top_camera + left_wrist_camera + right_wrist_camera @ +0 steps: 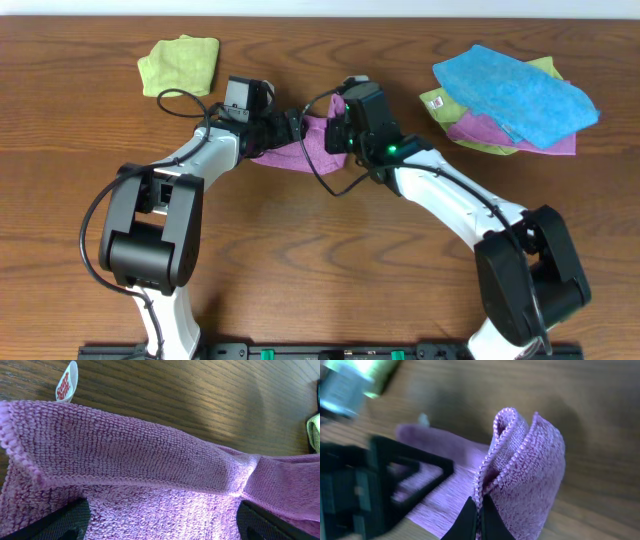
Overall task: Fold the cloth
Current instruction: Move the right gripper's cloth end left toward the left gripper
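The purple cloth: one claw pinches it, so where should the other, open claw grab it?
Probably the stitched hem near the white tag corner of the cloth, away from the right gripper's pinch. The doubled edge forms a raised ridge there, so the open left gripper could close on it from its own side.

A brown wooden table (320, 260) with lengthwise grain is seen under everything. Near its far left corner a light green cloth (180, 63) is laid, folded flat and on its own. Well apart, at the far right, a pile of cloths is found: a bright blue cloth (515, 92) is spread on top, a yellow-green cloth (445, 103) is shown beneath it with a small white label (434, 101) at its left edge, and a purple cloth (560, 145) is tucked between the two, exposed along the near side. A pale strip (320, 6) is visible beyond the table's far edge
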Controlling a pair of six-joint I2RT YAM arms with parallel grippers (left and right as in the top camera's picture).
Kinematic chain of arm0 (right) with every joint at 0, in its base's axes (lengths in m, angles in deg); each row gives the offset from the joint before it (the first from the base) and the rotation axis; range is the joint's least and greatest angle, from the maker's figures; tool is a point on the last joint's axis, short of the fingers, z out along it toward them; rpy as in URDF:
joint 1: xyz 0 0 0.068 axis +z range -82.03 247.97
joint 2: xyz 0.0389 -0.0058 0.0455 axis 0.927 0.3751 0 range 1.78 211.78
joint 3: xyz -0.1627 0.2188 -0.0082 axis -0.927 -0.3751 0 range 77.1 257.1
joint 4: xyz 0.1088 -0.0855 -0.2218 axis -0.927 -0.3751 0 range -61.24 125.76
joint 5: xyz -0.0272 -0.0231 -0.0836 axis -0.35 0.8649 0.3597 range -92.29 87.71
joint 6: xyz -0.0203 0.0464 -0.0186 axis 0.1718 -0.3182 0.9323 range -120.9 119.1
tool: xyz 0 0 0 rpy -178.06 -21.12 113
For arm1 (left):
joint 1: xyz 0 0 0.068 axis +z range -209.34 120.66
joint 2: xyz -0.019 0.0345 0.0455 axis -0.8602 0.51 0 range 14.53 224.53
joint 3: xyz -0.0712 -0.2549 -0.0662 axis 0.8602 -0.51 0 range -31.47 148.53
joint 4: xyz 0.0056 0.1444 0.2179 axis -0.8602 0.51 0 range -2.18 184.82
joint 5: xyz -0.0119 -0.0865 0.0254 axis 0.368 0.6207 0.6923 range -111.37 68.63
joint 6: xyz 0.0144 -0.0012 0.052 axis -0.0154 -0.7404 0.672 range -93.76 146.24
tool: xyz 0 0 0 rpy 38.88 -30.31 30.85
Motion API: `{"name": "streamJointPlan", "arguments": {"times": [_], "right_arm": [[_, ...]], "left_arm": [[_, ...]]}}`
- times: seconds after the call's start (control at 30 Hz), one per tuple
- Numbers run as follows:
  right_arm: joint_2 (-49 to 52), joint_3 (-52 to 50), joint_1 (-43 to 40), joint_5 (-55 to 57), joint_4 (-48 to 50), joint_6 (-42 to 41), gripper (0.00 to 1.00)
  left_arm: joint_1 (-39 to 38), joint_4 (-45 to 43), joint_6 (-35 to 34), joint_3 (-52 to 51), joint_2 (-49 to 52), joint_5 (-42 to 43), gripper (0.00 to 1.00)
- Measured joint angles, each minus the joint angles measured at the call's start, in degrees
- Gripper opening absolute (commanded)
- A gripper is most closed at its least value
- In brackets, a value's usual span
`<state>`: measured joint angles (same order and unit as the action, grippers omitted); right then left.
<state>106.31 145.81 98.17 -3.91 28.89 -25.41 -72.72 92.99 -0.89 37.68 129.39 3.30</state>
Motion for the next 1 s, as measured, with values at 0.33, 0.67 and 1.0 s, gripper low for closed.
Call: {"name": "streamJointPlan", "arguments": {"times": [0.33,0.67,1.0], "right_arm": [[0.0,1.1,2.0,-0.4,-1.1,0.0,0.02],[0.0,1.0,2.0,-0.4,-1.2,0.0,0.02],[0.0,1.1,2.2,-0.3,-0.7,0.0,0.02]], "left_arm": [[2.1,0.0,0.0,0.0,-0.5,0.5,0.95],[2.4,-2.8,-0.1,0.0,-5.4,3.2,0.95],[6.4,4.7,1.6,0.0,-8.5,-1.0,0.95]]}}
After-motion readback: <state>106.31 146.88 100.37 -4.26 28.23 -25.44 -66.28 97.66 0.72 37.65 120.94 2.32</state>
